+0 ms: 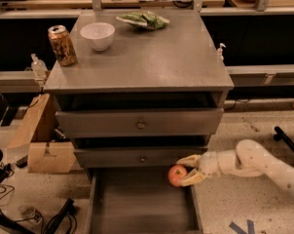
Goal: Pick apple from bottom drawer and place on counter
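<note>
My gripper (187, 170) is shut on the red-orange apple (176, 175), its pale fingers (192, 179) above and below the fruit. It holds the apple above the right rear part of the open bottom drawer (101, 204), just under the middle drawer front (137, 157). My white arm (256, 161) reaches in from the right. The grey counter (147, 57) is the cabinet's top, well above the gripper.
On the counter stand a white bowl (98, 35), a brown can (61, 44) and a green bag. A cardboard box (45, 152) and cables lie on the floor to the left. A wooden bench runs behind.
</note>
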Tool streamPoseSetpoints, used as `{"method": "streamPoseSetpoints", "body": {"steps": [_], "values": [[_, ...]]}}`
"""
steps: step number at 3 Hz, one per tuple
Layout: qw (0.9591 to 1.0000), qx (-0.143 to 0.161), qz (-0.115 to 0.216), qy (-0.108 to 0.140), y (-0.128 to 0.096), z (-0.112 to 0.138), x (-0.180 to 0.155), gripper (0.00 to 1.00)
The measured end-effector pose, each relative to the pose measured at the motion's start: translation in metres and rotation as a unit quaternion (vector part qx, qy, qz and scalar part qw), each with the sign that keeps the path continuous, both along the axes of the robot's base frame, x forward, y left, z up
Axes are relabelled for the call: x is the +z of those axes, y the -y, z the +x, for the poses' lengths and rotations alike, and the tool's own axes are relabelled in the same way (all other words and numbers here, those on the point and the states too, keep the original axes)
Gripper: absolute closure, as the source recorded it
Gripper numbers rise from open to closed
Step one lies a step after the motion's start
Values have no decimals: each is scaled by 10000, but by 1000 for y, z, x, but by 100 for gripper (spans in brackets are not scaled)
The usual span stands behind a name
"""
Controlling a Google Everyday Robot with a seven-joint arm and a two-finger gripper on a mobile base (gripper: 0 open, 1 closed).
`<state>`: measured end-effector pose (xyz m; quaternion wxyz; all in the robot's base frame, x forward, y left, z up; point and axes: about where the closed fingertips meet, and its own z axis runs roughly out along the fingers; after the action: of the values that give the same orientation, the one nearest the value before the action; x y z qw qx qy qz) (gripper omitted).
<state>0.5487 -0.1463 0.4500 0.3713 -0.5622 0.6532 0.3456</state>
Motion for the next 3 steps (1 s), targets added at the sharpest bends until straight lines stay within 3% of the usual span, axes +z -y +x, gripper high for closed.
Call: {"method": "streamPoseSetpoints", "body": {"steps": [2, 3], "values": [[9968, -738, -173, 271, 85, 17, 146, 100], [9919, -1166, -356, 344, 124, 24, 212, 100]]}}
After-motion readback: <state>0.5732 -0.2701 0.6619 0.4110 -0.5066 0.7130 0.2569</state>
